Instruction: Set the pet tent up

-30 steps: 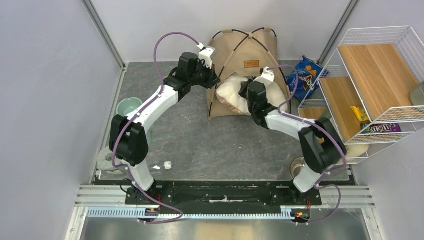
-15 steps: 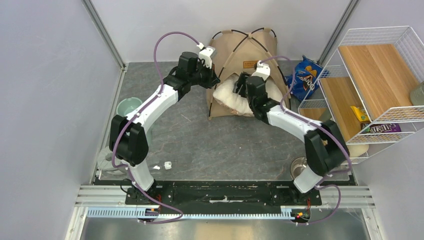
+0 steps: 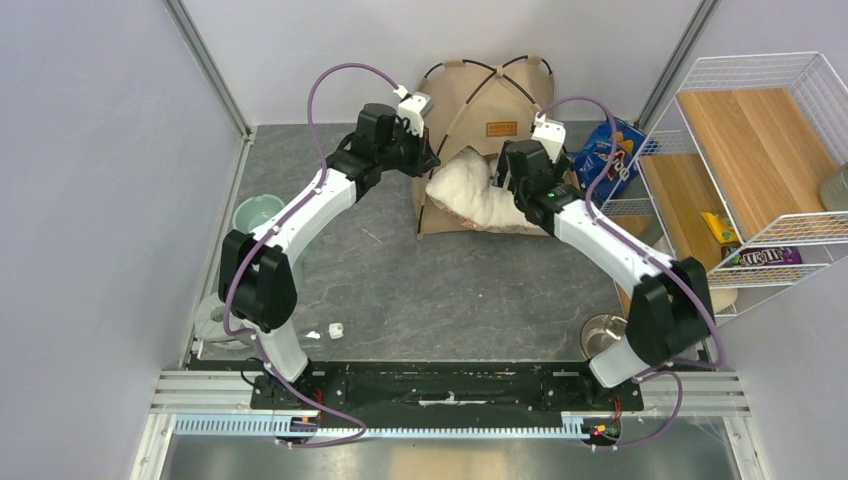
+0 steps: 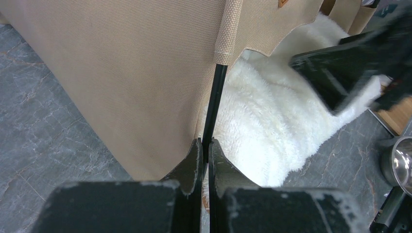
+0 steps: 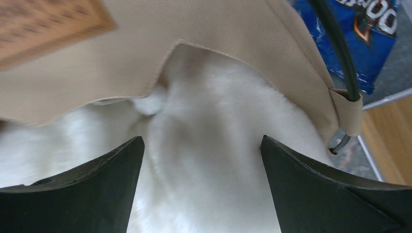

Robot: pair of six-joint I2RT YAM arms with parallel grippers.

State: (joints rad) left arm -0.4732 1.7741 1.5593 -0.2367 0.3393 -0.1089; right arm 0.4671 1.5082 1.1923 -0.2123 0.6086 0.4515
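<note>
Pet tent (image 3: 490, 100) work is centred on the front left corner, where the left gripper (image 4: 204, 155) is pinched tight on the thin black pole (image 4: 214, 102), just below the spot where it comes out of the tan fabric sleeve. The right gripper (image 5: 201, 141) hangs at the doorway with its jaws spread wide and nothing between them. It hovers just over the fluffy white pillow (image 3: 470, 195) under the edge of the opening.

Further out, the tent stands domed at the back of the table (image 3: 450, 290), close to the rear wall. Its poles cross over the top and the brown label faces forward. The pillow lies partly inside and partly bulging at the doorway. A blue snack bag (image 3: 612, 150) lies just beside the tent on the right, with a wire shelf (image 3: 740, 170) beyond it. A steel bowl (image 3: 600, 330) sits near the right arm's base.

To my eye the job is mostly done, since the frame is up and holding its shape. What seems left is seating the pillow fully inside and letting go of that pole.
</note>
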